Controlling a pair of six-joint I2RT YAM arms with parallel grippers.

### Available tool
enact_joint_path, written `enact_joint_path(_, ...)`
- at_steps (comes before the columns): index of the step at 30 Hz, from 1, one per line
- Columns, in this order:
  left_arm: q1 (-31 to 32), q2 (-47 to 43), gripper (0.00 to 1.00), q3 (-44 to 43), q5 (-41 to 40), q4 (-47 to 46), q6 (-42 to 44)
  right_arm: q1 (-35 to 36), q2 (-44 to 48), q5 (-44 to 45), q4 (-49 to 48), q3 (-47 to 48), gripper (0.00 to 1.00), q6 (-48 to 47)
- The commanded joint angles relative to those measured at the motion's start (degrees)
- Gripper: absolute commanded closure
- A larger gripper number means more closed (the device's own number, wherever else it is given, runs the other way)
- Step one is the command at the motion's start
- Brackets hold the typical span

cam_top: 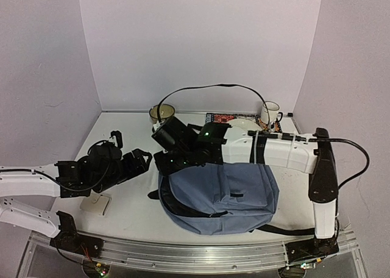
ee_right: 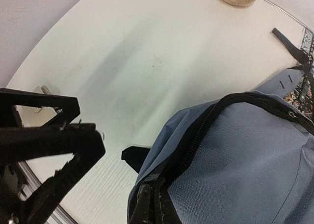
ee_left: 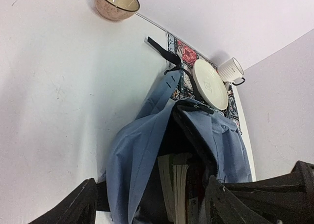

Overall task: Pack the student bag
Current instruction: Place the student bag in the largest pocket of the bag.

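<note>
The student bag [cam_top: 219,196] lies flat on the white table, blue-grey with black zippers, its mouth facing left. In the left wrist view the bag's mouth [ee_left: 147,150] gapes and the page edges of books [ee_left: 184,184] show inside against the dark lining. My left gripper [ee_left: 152,209] is open, its fingers [ee_left: 73,207] standing wide on either side of that mouth. It sits just left of the bag [cam_top: 145,160]. My right gripper [ee_right: 154,204] is shut on the bag's zippered upper rim [ee_right: 206,130], holding it up at the bag's left end [cam_top: 163,163].
At the back of the table stand a bowl [cam_top: 162,113], a patterned mat [cam_top: 220,117] with a white plate [cam_top: 244,124], and a white mug [cam_top: 270,113]. A small beige block [cam_top: 96,203] lies front left. A black cable [cam_top: 213,86] arches over the back.
</note>
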State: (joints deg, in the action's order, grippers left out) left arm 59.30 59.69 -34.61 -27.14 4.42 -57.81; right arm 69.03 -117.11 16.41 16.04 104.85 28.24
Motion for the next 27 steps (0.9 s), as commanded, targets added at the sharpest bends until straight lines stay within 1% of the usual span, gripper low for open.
enact_joint_path(1, -0.2, -3.7, 0.21, -0.1, -0.5, 4.2, 4.7, -1.3, -3.6, -2.6, -3.2, 5.7, 0.98, -1.8)
enact_joint_path(2, -0.1, -4.0, 0.21, -0.1, 0.3, 4.2, 5.6, -1.7, -4.0, -3.2, -3.2, 5.8, 0.94, -1.8)
enact_joint_path(4, -0.1, -4.0, 0.21, -0.4, 2.2, 4.3, 7.6, -2.3, -3.9, -4.7, -3.2, 5.4, 0.83, -1.7)
enact_joint_path(7, -0.1, -2.8, 0.21, -1.6, 6.5, 4.2, 9.7, -2.4, -1.0, -5.8, -3.2, 2.7, 0.69, -1.1)
enact_joint_path(8, 0.0, -2.0, 0.21, -2.3, 8.0, 4.3, 10.6, -2.4, 0.6, -5.6, -3.2, 0.6, 0.62, -0.7)
enact_joint_path(9, 0.1, -1.2, 0.21, -2.9, 9.3, 4.3, 11.2, -2.4, 2.4, -5.4, -3.2, -1.4, 0.58, -0.3)
enact_joint_path(11, 0.9, 0.6, 0.2, -3.9, 11.1, 4.3, 11.8, -2.4, 6.8, -4.3, -3.2, -5.7, 0.53, 1.0)
enact_joint_path(14, 3.1, 3.0, 0.2, -6.1, 12.0, 4.5, 12.8, -2.5, 13.7, -2.0, -3.2, -14.3, 0.48, 3.0)
enact_joint_path(19, 5.5, 4.5, 0.21, -9.1, 10.4, 7.6, 13.4, -3.4, 24.0, 0.2, -2.7, -28.5, 0.41, 8.1)
enact_joint_path(23, 6.7, 4.0, 0.24, -11.0, 9.4, 11.0, 14.2, -4.1, 31.0, 0.4, -2.5, -37.8, 0.38, 12.4)
enact_joint_path(27, 10.4, 7.1, 0.25, -14.2, 9.4, 13.4, 14.3, -4.3, 34.4, -0.8, -2.4, -43.9, 0.37, 15.6)
